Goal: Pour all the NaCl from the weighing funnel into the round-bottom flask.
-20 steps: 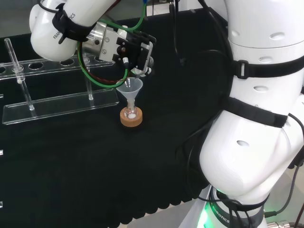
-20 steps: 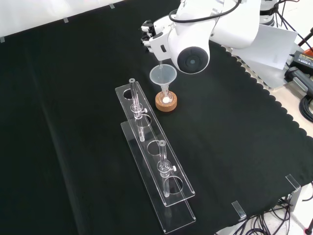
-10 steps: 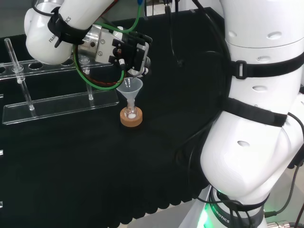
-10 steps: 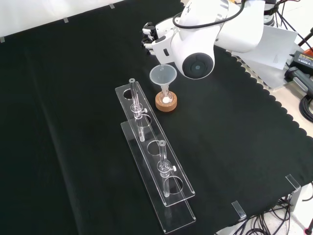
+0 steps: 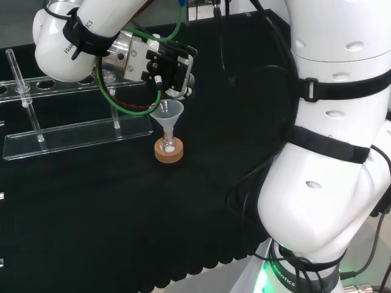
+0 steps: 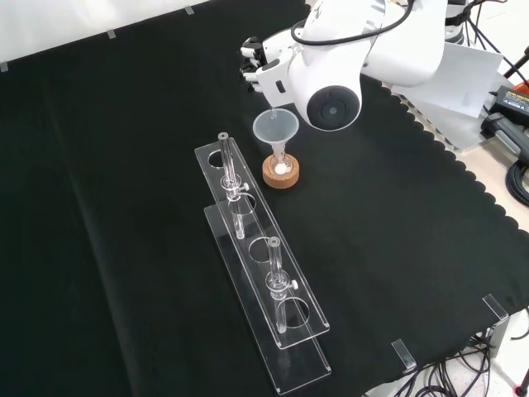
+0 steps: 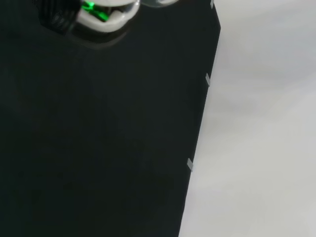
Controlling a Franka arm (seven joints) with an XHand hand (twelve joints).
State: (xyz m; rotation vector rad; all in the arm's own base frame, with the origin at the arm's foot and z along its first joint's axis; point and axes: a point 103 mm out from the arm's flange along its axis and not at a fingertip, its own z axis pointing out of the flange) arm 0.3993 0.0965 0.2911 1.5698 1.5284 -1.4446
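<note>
A small round-bottom flask (image 5: 169, 146) sits upright in a cork ring (image 5: 169, 154) on the black cloth (image 5: 91, 201), with a clear funnel (image 5: 167, 113) standing in its neck. A little white powder shows in the flask's bulb in both the head view and the front view. The hand (image 5: 173, 67) hangs directly above the funnel's mouth, its black and white fingers pointing mostly sideways. In the front view a thin clear stem, apparently the weighing funnel (image 6: 269, 110), runs from the hand (image 6: 258, 60) down to the funnel's rim (image 6: 275, 126); the fingers seem curled around its upper end, though the clear ware is hard to make out. The arm's forearm reaches in from the head view's upper left. To the left of the flask in the head view stands a clear acrylic rack (image 5: 73, 131) holding glass tubes
</note>
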